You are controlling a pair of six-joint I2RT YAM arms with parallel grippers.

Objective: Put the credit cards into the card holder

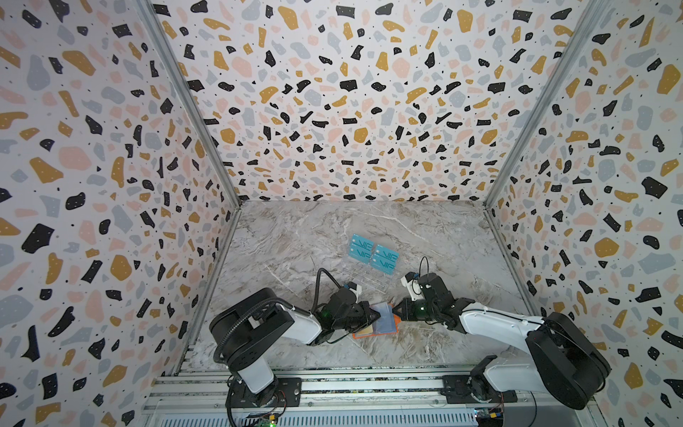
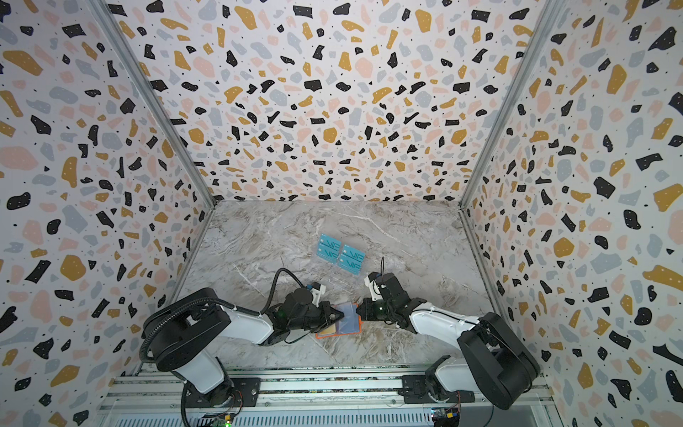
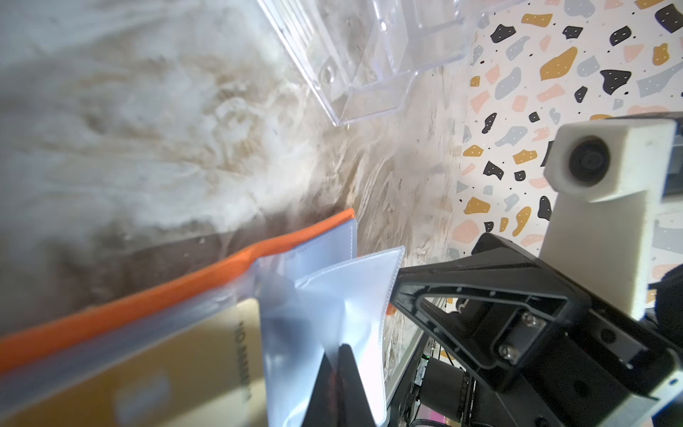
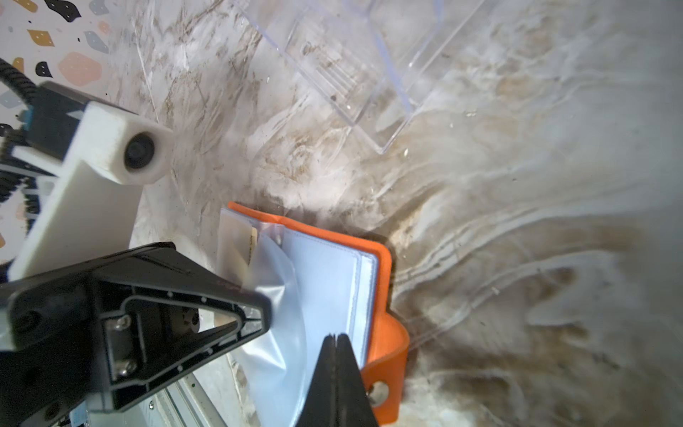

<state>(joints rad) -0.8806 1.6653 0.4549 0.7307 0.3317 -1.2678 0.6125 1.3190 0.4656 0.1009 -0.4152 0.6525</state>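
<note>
So, closest to the arm bases, the card holder lies open on the marble table, right between the two grippers; orange cover down, clear pages facing up.

The left gripper has its jaws squeezed together on a clear sleeve; that sleeve stands up off the stack and is bowed, easiest to see in the left wrist view. Under it, on the left arm's side of the holder, a gold card sits in a pocket; the print is too blurry to read.

The right gripper comes in from the opposite side; its jaws are together too, with the tips at the outer edge of the flat pages. I honestly can't tell if they've pinched a page or are just pressing on it. The snap tab curls up off the table just beside those tips; the two grippers' tips are near each other over the holder.

A bit further back is a see-through acrylic rack; it's near the holder but apart from it. At the rack's far end are four teal VIP cards in a two-by-two block, seemingly on its steps. Behind all that is the terrazzo-print back wall.
</note>
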